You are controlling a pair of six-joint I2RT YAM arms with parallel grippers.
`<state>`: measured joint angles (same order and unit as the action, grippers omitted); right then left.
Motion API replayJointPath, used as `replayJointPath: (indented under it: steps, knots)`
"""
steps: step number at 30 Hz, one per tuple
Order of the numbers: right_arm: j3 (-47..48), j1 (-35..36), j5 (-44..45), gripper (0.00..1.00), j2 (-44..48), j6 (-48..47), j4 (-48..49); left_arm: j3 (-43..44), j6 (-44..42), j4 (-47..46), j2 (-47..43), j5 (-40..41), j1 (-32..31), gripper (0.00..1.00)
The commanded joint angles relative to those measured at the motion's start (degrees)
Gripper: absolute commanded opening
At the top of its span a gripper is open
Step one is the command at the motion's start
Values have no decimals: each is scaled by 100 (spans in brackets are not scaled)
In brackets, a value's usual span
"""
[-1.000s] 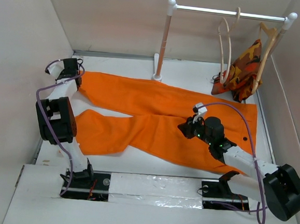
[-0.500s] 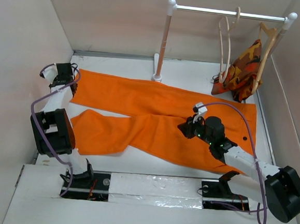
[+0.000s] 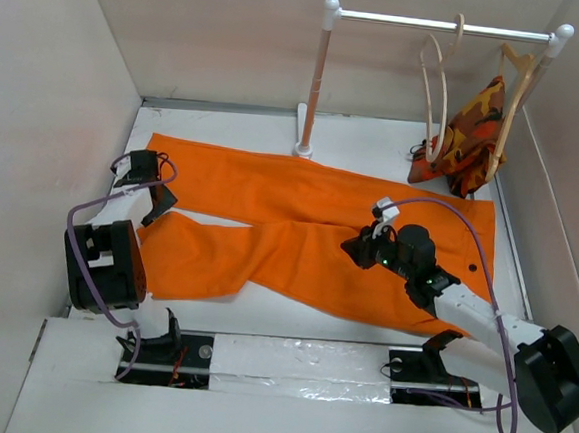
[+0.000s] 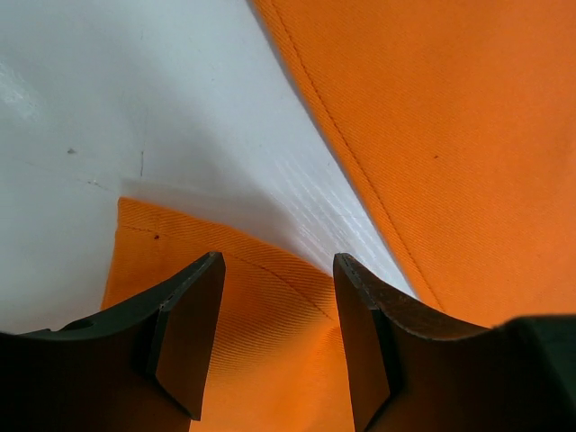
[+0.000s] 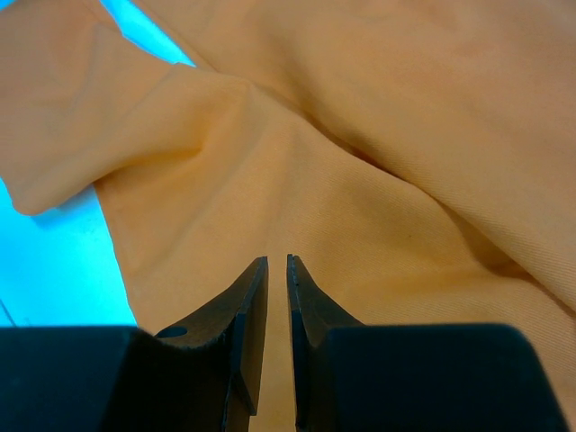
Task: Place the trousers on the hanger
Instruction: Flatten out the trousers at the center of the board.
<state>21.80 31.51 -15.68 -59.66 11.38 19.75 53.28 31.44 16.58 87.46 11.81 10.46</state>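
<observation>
Barely begun, I judge: the trousers (image 3: 299, 217) lie spread flat on the table (image 3: 226, 126), waist toward the right and the 2 legs running out to the left with a thin wedge of bare surface between them. The hanger (image 3: 444, 93) hangs bare on the rail (image 3: 445, 26) at the back right, well apart from the cloth, so nothing is threaded or draped over it yet. Folding or gathering the legs, fetching the hanger and getting the cloth over its bar all look left to do.

The left gripper (image 4: 277, 261) has its jaws parted and holds nothing; it hovers over the hem of the near leg, right by that wedge. The right gripper (image 5: 277, 261) sits low over the middle of the trousers, where the legs meet, its jaws drawn almost together with only a thin slit, and no cloth shows in that slit.

The table is white and smooth, slightly glossy, boxed in by plain pale walls (image 3: 184, 28) on 3 sides. The rail stands on a post (image 3: 315, 78) at the back; a 2nd hanger (image 3: 515, 94) beside the 1st carries a camouflage garment (image 3: 467, 130), close to the right wall
</observation>
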Motion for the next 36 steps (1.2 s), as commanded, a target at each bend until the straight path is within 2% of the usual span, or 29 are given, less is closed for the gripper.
replayJointPath:
  steps: [1,4,7,11,13,14,16,18,23,25,26,27,29,30,31,33,36]
  knots:
    - [281,-13,-216,21,-63,-92,161,-37,-200,126,174,-21,-157,49]
    - [272,-13,-207,21,-46,-92,161,-46,-209,214,376,-21,-325,48]
    - [281,-13,-207,21,-55,-92,161,-54,-130,328,456,110,-431,43]
    - [298,-13,-207,21,-72,-101,152,-81,-77,363,228,58,-483,22]
    - [289,-13,-164,21,-64,-109,135,-63,-129,442,44,-21,-414,3]
    - [298,-13,-146,21,-46,-109,108,-46,-138,538,-122,-47,-413,0]
    - [298,-13,-102,21,-11,-127,91,-28,-208,609,-334,-65,-220,0]
    - [298,-13,-93,20,16,-136,56,86,-209,732,-736,267,-220,0]
    - [307,-13,-137,20,-63,-136,91,833,-243,673,-1652,1514,-886,0]
    - [316,-13,-163,21,-98,-153,91,930,-288,566,-1917,1744,-1124,0]
    - [325,-13,-181,21,-107,-145,91,1008,-314,592,-1908,1893,-1282,6]
    - [325,-13,-181,21,-107,-153,82,1044,-340,653,-1725,1938,-1283,21]
    - [325,-13,-155,21,-55,-153,73,1097,-305,863,-1409,2061,-1353,32]
    - [325,-13,-128,21,-29,-162,47,1071,-297,873,-1077,2001,-1353,49]
    - [316,-13,-128,20,-20,-162,47,1071,-288,873,-899,2000,-1353,56]
    - [298,-13,-119,21,7,-162,38,1123,-183,988,-417,2018,-1353,61]
    - [298,40,-145,21,24,-162,38,1123,-138,848,-142,2184,-1353,60]
